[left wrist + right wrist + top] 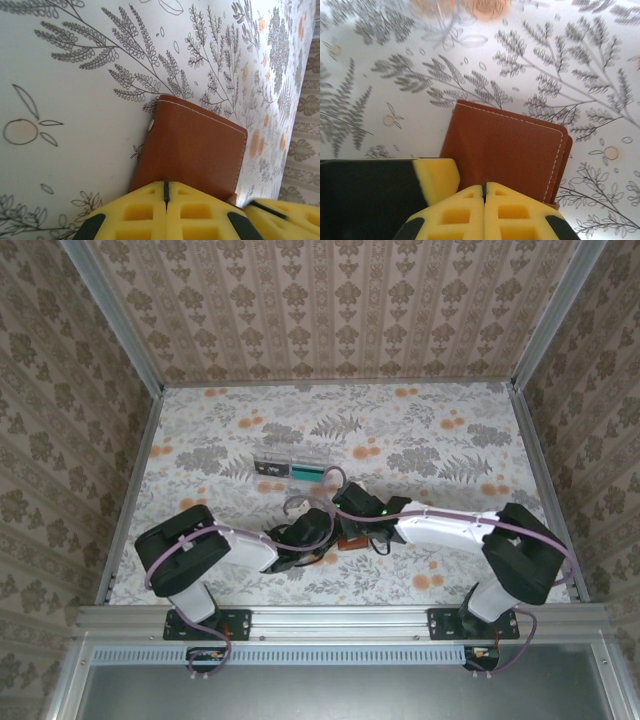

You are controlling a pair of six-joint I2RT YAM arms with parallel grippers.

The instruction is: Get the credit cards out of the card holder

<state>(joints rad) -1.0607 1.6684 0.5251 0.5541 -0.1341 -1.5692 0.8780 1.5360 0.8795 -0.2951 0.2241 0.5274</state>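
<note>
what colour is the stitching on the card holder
White, along the edges of the brown card holder; clearest in the right wrist view.

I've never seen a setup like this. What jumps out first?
Two yellow-fingered grippers, the left gripper and the right gripper, both shut, meet over a closed brown leather wallet near the front middle of the table. Farther back sits a clear tray with a teal card in it.

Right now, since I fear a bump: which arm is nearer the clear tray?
Right. The right arm's wrist sits close to the clear tray's near-right corner; the left arm's wrist lies farther back toward the bases.
</note>
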